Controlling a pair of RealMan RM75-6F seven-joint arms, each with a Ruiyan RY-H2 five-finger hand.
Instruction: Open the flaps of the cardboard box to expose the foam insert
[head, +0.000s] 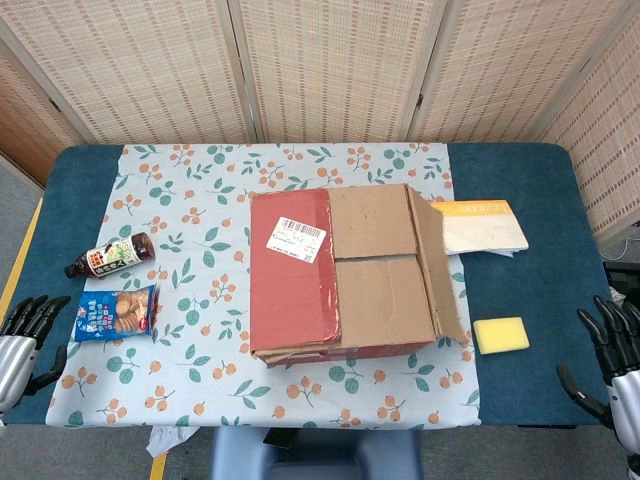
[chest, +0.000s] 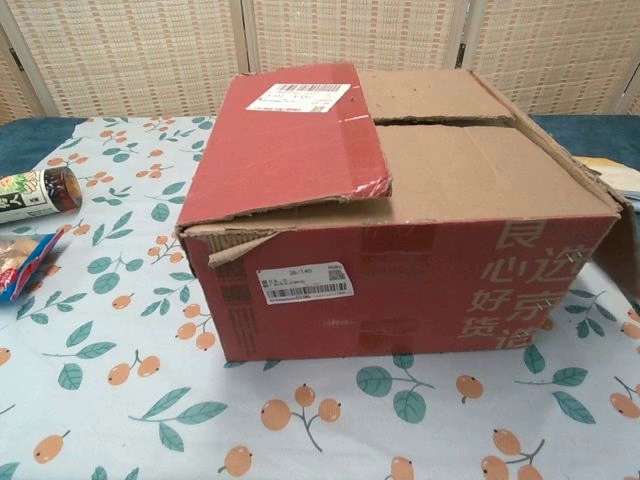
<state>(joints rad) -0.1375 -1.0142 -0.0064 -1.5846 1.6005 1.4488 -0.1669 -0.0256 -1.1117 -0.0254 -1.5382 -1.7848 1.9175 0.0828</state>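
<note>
A red cardboard box (head: 300, 320) (chest: 400, 280) stands in the middle of the table. Its left outer flap (head: 290, 265) (chest: 290, 130) with a white label lies closed. Its right outer flap (head: 437, 270) is folded out and down the box's right side. Two brown inner flaps (head: 372, 220) (chest: 480, 170) lie flat and closed, hiding whatever is inside. My right hand (head: 618, 362) is at the frame's lower right, well away from the box, fingers spread, holding nothing. My left hand (head: 22, 338) sits at the lower left edge, fingers apart and empty. Neither hand shows in the chest view.
A dark bottle (head: 110, 255) (chest: 25, 192) and a blue snack packet (head: 115, 312) (chest: 20, 262) lie left of the box. A book (head: 482, 226) lies right of it, and a yellow sponge (head: 500, 334) sits near the front right. A floral cloth (head: 200, 200) covers the table's middle.
</note>
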